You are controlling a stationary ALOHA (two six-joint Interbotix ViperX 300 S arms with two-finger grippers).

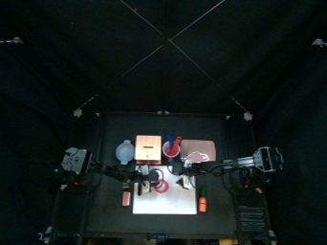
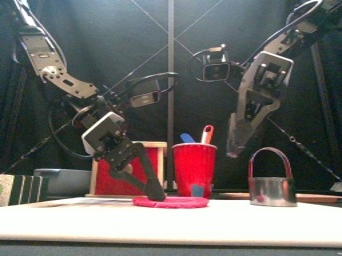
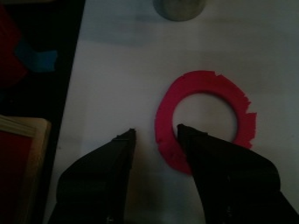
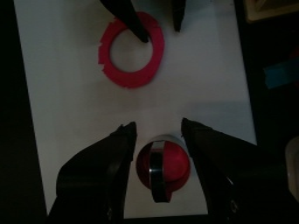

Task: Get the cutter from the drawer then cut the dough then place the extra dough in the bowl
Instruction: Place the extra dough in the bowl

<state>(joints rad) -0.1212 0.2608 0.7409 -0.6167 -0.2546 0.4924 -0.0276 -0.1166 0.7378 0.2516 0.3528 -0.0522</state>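
Note:
A red dough ring (image 3: 211, 118) lies flat on the white cutting board (image 3: 117, 79). My left gripper (image 3: 156, 136) is open and low over the board, and the ring's rim lies in the gap between its tips. In the front view its fingertips (image 2: 155, 192) reach down to the ring (image 2: 170, 202). The metal cutter (image 2: 271, 188) stands on the board to the right; seen from above, the cutter (image 4: 163, 166) holds a red dough disc under its wire handle. My right gripper (image 4: 160, 129) hangs open above it, apart from it (image 2: 238, 145).
Behind the board stand the wooden box with its red drawer front (image 2: 124, 170), the red cup (image 2: 194, 168) with toy knives, the blue-grey bowl (image 1: 124, 150) at back left and the pink tray (image 1: 201, 149) at back right.

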